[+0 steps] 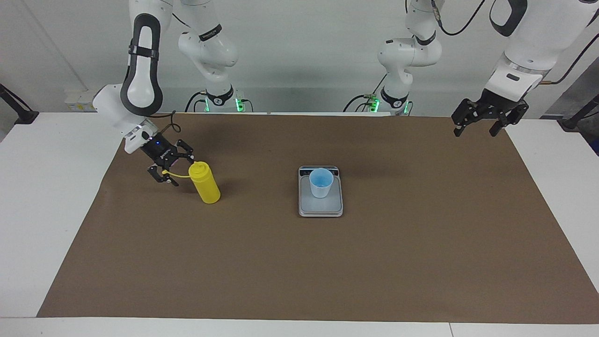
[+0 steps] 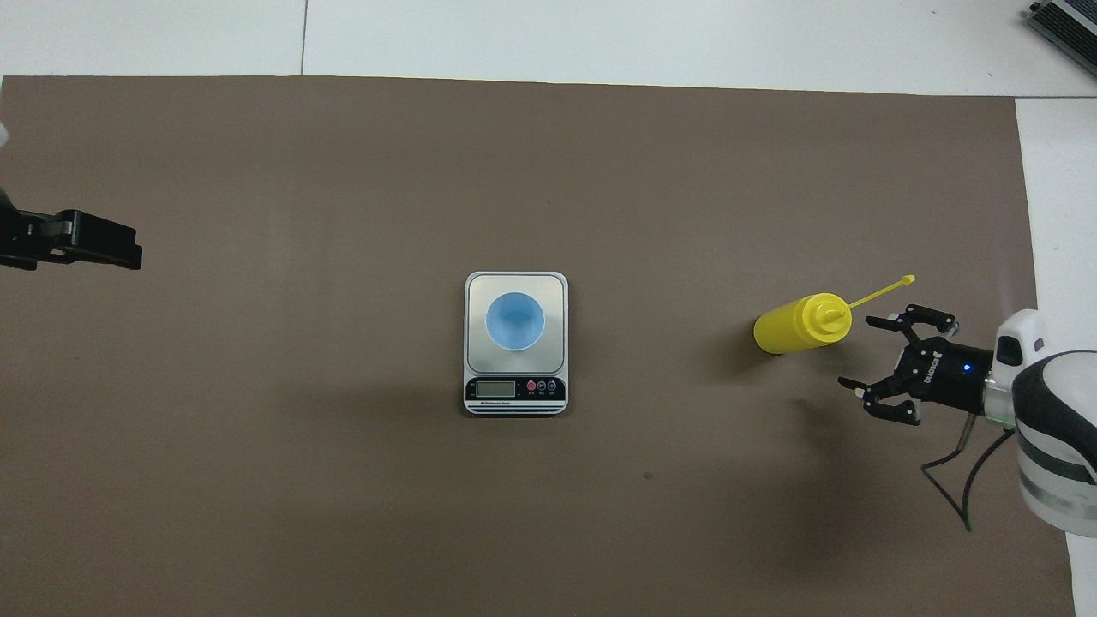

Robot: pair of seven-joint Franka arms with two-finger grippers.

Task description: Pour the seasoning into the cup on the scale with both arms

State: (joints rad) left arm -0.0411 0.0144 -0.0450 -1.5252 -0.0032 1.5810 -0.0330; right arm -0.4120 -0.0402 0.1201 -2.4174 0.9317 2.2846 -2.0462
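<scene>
Your right gripper is spread wide and holding nothing, hanging just beside the yellow squeeze bottle, clear of its body. The bottle stands on the brown mat toward the right arm's end. Mid-table, the light-blue cup sits on the kitchen scale. Your left gripper waits open and empty over the mat's side edge.
</scene>
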